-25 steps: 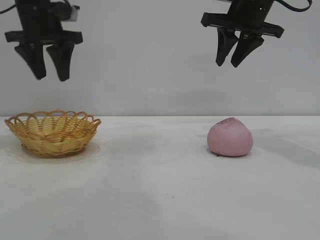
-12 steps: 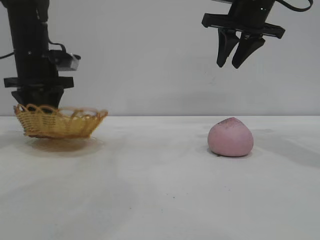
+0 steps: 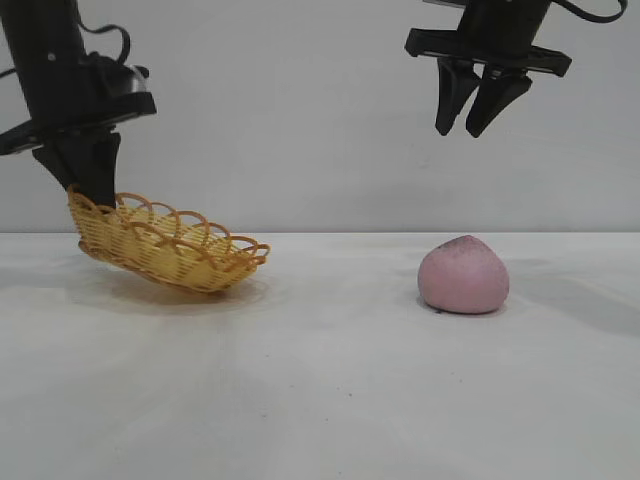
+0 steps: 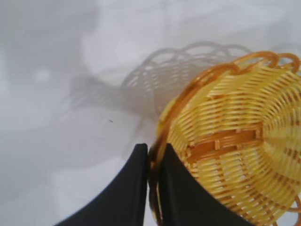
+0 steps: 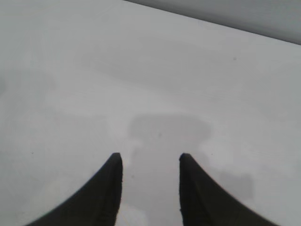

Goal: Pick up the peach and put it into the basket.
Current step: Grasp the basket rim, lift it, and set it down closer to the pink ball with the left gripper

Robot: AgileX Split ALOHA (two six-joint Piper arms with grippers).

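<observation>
while the yellow-tan woven wicker basket (image 3: 165, 245) hangs tilted at the exterior view's left, the left gripper (image 3: 88, 193) has its black fingers (image 4: 127, 197) clamped tight on the orange-brown looped rim, one finger inside the wall and one outside. the gripped edge rides high and the far edge dips toward the white table (image 3: 330, 390), right down at the surface, though whether it touches there i cannot tell. from the left wrist view the basket's woven floor faces the camera and its shadow spreads on the bare tabletop beside it.

over on the right, the matte dusty-pink rounded peach (image 3: 463, 277) sits on the table, pointed tip up, well apart from the basket with a wide open stretch of white surface between them. above it and slightly right, the right gripper (image 3: 482, 118) hangs high, jaws parted and holding nothing, with clear air down to the fruit. its wrist view shows only blank table between the two fingertips (image 5: 113, 162).
</observation>
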